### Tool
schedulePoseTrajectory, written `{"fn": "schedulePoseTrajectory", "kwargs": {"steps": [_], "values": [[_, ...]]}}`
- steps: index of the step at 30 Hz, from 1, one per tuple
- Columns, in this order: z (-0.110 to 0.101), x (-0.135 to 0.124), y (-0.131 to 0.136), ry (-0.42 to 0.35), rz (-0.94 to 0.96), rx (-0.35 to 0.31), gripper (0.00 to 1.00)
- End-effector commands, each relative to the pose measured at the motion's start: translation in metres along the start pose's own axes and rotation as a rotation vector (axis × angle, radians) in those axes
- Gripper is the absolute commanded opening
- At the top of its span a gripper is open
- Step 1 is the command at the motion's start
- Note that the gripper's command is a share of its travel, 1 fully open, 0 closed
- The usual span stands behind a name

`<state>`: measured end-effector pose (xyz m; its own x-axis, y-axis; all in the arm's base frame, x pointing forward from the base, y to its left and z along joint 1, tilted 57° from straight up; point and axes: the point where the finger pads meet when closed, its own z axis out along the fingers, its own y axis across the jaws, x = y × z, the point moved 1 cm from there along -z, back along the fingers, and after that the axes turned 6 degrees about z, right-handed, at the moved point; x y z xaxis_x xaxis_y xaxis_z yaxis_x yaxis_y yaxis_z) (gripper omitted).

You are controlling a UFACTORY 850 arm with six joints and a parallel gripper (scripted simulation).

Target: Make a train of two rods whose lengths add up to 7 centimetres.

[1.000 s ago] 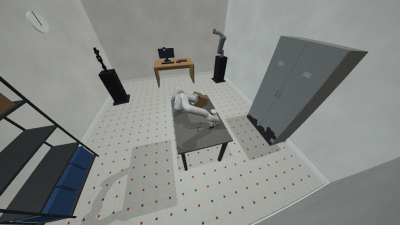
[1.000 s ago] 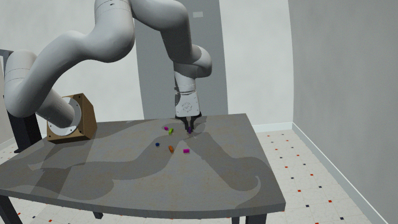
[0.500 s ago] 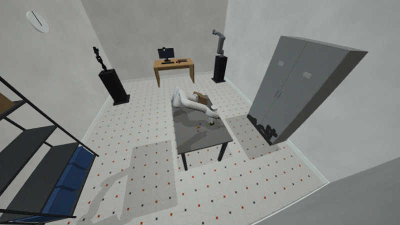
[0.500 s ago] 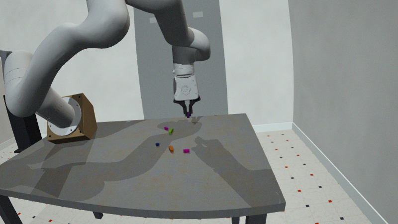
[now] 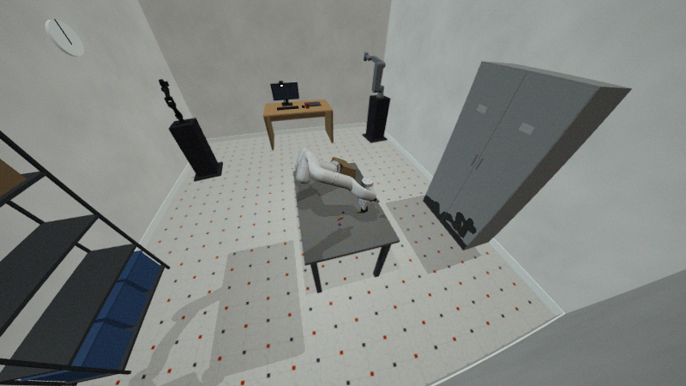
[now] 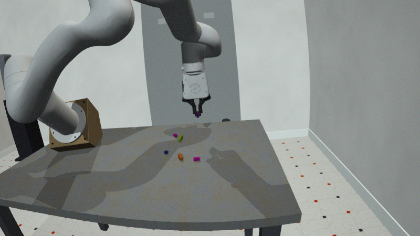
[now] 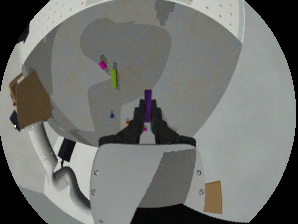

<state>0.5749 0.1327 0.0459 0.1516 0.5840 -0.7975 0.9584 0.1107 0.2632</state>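
My gripper (image 6: 197,114) is shut on a purple rod (image 6: 198,115) and holds it in the air above the far part of the grey table (image 6: 140,170); the rod also shows in the wrist view (image 7: 148,104), sticking out ahead of the fingers. On the table lie a lime rod (image 6: 179,138) with a magenta rod (image 6: 175,135) close beside its far end, a small blue rod (image 6: 166,151), an orange rod (image 6: 180,157) and a second magenta rod (image 6: 196,159). The lime rod (image 7: 115,78) and the magenta rod (image 7: 103,64) show in the wrist view, left of the gripper.
The arm's brown base block (image 6: 77,124) stands at the table's left rear. A tall grey cabinet (image 5: 508,148) stands to the right of the table. The table's far edge lies just behind the gripper.
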Motion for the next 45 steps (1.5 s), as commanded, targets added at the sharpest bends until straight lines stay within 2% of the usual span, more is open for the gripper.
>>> {"fn": "schedulePoseTrajectory", "kwargs": {"steps": [1, 4, 10, 12, 23, 45], "values": [[-0.002, -0.008, -0.005, 0.001, 0.049, -0.002, 0.04], [-0.003, -0.031, -0.022, 0.0, 0.186, -0.003, 0.04], [-0.003, -0.045, -0.033, 0.0, 0.268, -0.003, 0.04], [-0.003, -0.061, -0.047, 0.0, 0.364, -0.003, 0.04], [-0.002, -0.105, -0.09, 0.001, 0.624, 0.0, 0.04], [0.001, -0.107, -0.092, 0.001, 0.639, -0.001, 0.04]]}}
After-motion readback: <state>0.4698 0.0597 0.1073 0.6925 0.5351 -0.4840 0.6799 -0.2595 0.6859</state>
